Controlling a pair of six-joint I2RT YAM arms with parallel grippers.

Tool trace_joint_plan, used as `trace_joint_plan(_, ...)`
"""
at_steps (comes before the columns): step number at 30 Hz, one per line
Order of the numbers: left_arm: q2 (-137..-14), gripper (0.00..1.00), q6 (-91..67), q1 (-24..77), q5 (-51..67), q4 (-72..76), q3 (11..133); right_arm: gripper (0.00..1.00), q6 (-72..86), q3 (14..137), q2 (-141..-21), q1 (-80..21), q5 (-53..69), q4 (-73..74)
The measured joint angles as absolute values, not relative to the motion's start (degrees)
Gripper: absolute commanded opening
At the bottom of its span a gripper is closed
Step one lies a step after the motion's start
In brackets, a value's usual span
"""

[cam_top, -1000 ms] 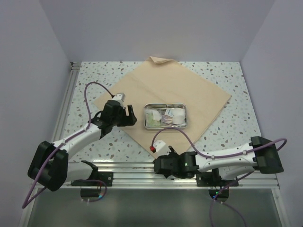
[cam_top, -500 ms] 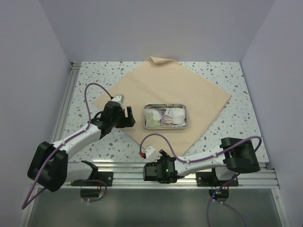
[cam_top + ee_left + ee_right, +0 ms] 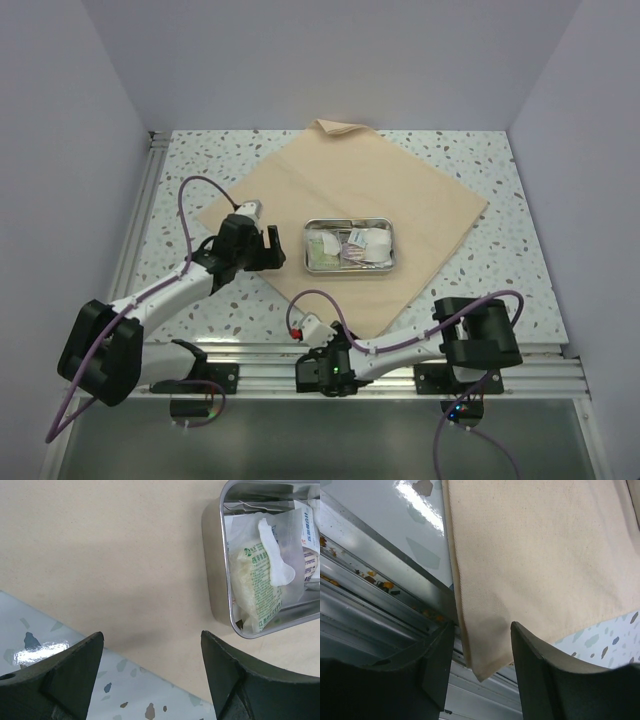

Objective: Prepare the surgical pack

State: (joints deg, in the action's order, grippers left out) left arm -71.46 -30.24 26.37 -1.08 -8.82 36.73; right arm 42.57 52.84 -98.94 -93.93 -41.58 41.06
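The tan cloth [image 3: 350,185] lies spread flat as a diamond on the table. The small steel tray [image 3: 305,245] sits on its middle and holds white, clear and green sachets [image 3: 345,248]. My left gripper [image 3: 277,246] is open and empty, over the cloth's left edge, just left of the tray. The left wrist view shows the cloth [image 3: 125,555], the tray wall [image 3: 212,580] and a green sachet [image 3: 255,585] beyond my left gripper [image 3: 152,645]. My right gripper [image 3: 338,347] is open at the cloth's near corner. In the right wrist view that corner [image 3: 485,665] hangs between its jaws, untouched.
A metal rail [image 3: 380,605] runs along the table's near edge under the cloth corner, and another runs along the left side [image 3: 140,215]. The speckled tabletop [image 3: 480,290] shows around the cloth. Purple cables loop over both arms. The cloth's far corner [image 3: 335,127] is folded over.
My right arm has swung left along the near rail and brought its open jaws round the cloth's near corner. The left arm has hardly moved.
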Motion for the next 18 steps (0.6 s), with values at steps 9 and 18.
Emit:
trace_joint_plan(9, -71.1, 0.82, -30.2, 26.4, -1.1, -8.8, 36.7, 0.29, 46.2, 55.3, -102.5, -94.9, -43.1, 45.2)
trace_joint_plan(18, -70.5, 0.83, -29.3, 26.4, -0.1, -8.9, 36.7, 0.00, 47.7, 55.9, -99.9, -95.2, -44.5, 48.7)
